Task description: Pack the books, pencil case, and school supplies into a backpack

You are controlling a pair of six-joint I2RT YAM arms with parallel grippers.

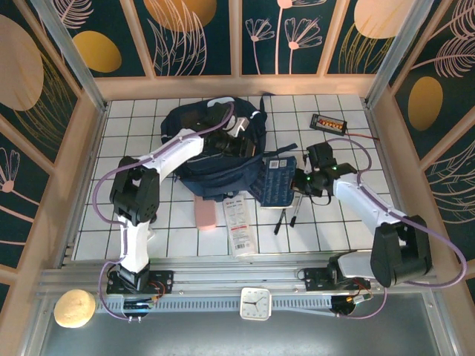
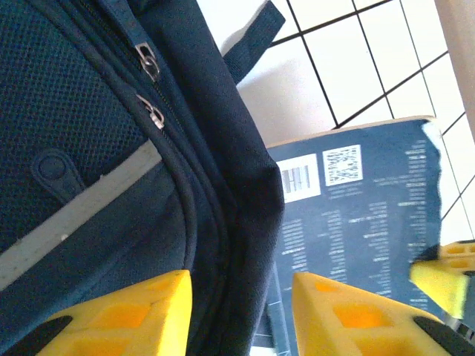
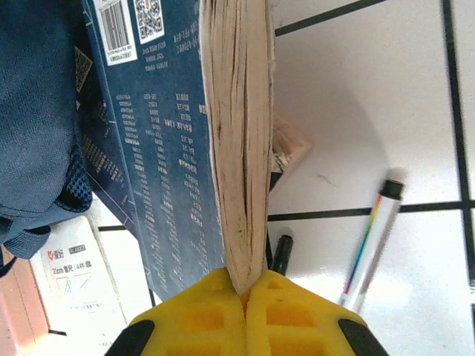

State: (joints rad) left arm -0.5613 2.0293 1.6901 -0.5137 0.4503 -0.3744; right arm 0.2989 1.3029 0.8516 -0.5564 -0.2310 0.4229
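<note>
1. Top external: high behind arm bases, looking down on whole table.
2. Left wrist: close, backpack just beyond left fingers.
3. Right wrist: close, navy book between right fingers; left wrist shares it.

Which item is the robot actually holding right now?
The dark navy book: the right tool is shut on its page edge. The long white ruler set package lies flat on the table, untouched.

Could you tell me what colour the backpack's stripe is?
The stripe is pale grey on the navy backpack, best seen in the left wrist view.
</note>
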